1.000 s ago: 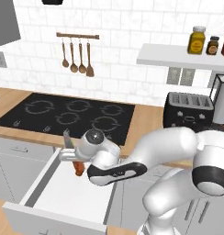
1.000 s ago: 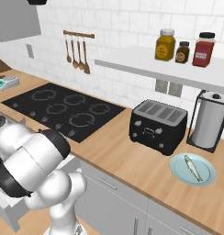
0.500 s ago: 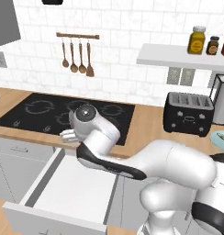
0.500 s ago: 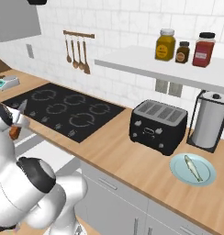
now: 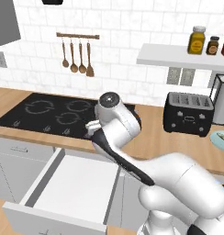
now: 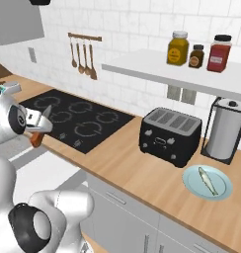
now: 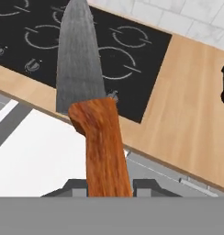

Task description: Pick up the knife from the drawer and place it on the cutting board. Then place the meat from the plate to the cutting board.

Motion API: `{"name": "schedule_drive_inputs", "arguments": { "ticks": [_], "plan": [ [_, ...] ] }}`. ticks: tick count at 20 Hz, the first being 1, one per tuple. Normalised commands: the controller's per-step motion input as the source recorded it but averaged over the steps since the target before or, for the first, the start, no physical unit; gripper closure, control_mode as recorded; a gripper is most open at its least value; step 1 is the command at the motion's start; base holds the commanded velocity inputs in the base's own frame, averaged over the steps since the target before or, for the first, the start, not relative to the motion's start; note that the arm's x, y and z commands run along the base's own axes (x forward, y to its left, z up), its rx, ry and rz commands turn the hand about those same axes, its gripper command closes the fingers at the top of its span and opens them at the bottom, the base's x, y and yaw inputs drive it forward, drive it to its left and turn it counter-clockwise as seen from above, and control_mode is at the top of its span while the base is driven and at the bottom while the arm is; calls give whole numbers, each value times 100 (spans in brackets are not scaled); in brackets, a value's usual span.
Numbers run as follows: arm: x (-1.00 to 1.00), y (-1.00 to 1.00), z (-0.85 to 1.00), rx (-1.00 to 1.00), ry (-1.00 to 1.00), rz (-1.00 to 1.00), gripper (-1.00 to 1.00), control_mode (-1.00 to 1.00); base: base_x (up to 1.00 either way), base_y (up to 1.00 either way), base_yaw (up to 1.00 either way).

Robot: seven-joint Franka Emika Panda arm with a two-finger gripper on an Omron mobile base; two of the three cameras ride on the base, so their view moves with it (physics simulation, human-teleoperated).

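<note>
With the knife (image 7: 93, 114) clamped by its handle in the jaws above the open drawer (image 5: 72, 183), carrying it to the cutting board comes next.

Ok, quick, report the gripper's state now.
Gripper: closed on the small kitchen knife with the orange-brown wooden handle, lifted above the open white drawer.

**Open bench beside the toaster**

Bare bench (image 6: 127, 163) lies between the black cooktop (image 6: 78, 118) and the toaster (image 6: 171, 135). Right of the toaster, the plate (image 6: 207, 183) and paper towel roll (image 6: 226, 129) crowd the bench; the shelf (image 6: 177, 74) hangs above the toaster. The drawer (image 5: 72, 183) stands open below the cooktop.
</note>
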Motion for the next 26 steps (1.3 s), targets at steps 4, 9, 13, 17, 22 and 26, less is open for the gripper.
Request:
{"name": "schedule_drive_inputs", "arguments": {
  "ticks": [4, 9, 13, 17, 22, 26],
  "plan": [
    [-21, -100, 0, 0, 0, 13, 100, -100, 0, 0, 0],
    [-9, -100, 0, 3, 0, 17, 100, -100, 0, 0, 0],
    [-28, -100, 3, 6, 0, 21, 100, -100, 0, 0, 0],
    [-15, -21, 0, 2, 0, 5, 100, 100, -66, -41, 17],
    [0, 0, 0, 0, 0, 0, 100, 100, -100, 1, 22],
    [0, 0, 0, 0, 0, 0, 100, 100, -84, 88, 7]
  ]
}}
